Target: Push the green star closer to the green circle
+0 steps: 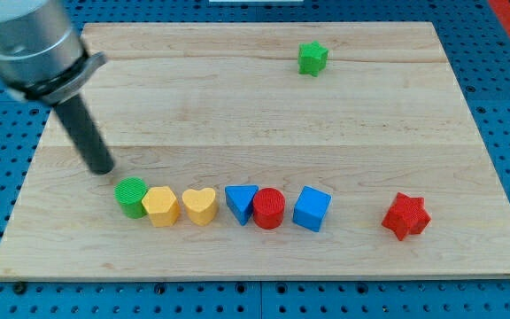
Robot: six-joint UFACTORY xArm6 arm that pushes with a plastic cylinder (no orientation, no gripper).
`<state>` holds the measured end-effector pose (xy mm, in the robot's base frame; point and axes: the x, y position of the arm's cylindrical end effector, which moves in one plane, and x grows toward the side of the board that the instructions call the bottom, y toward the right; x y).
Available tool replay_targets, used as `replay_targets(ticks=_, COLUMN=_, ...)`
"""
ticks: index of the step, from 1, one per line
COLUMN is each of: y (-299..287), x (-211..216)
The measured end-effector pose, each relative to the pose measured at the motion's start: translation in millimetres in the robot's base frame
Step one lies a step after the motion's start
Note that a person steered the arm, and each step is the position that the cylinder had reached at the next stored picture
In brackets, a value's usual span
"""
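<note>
Rod tip (102, 167): no jaws, just a bare end beside the green circle (132, 197). Green star (312, 58): well apart, toward the view's top-right. Risk: tip nudges circle away.

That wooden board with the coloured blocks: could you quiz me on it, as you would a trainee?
1. True or false: the green star touches the green circle.
2. Which block sits alone near the view's right? A) red star B) blue cube C) yellow heart
3. Fill in: my tip is just above and left of the green ____.

Key:
1. False; the star is near the view's top, far from the circle at the left end of the row.
2. A, the red star.
3. circle; whether they touch, I cannot tell.
</note>
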<state>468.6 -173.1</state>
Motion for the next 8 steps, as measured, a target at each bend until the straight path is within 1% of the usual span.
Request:
replay_targets(ticks=1, y=56, x=15)
replay_targets(ticks=2, y=16, x=27)
replay_targets(ticks=3, y=-5, x=46)
replay_targets(ticks=4, y=-5, x=43)
replay_targets(ticks=5, y=32, x=-25)
replay_targets(ticks=6, y=175, x=-62)
replay_targets(ticks=7, y=300, x=-115)
replay_targets(ticks=8, y=365, x=-170)
